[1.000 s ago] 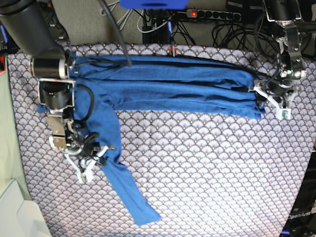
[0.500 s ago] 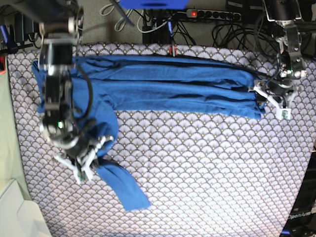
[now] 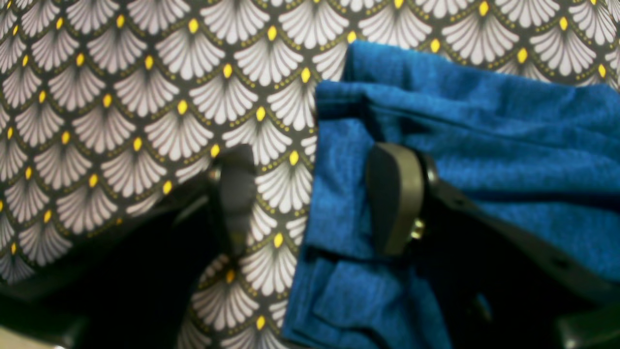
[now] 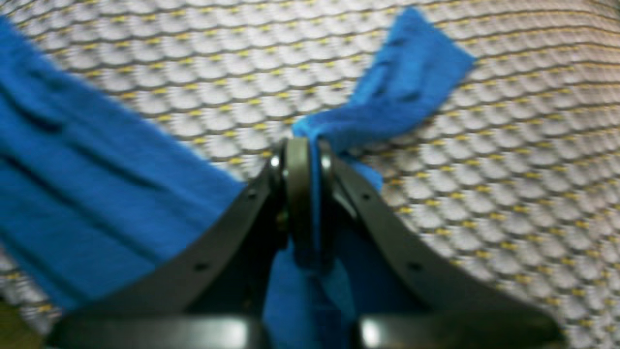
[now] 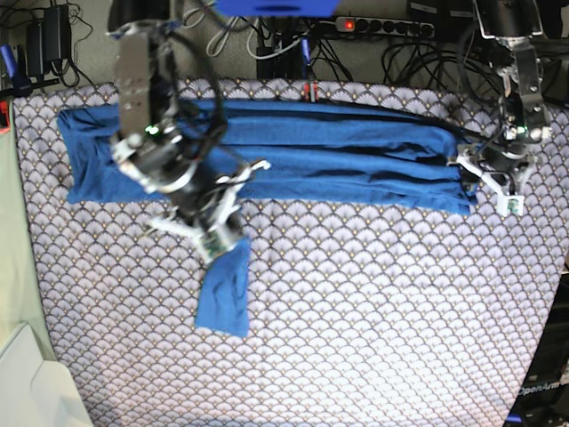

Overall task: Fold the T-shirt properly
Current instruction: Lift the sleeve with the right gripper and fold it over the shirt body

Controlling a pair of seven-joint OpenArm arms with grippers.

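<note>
T-shirt (image 5: 320, 156) lies in a long folded band across the patterned tablecloth's (image 5: 373, 302) far side. Right gripper (image 4: 308, 194) clamped on its sleeve; left gripper (image 3: 315, 198) jaws apart, straddling its end edge.

Base overhead; wrist cameras close above T-shirt (image 5: 293, 156).

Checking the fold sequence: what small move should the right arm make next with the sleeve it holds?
Probably carry the pinched sleeve up onto the folded blue knit T-shirt and release: the right gripper is shut on it, and the cuff trails on the scallop-patterned table cover.
</note>
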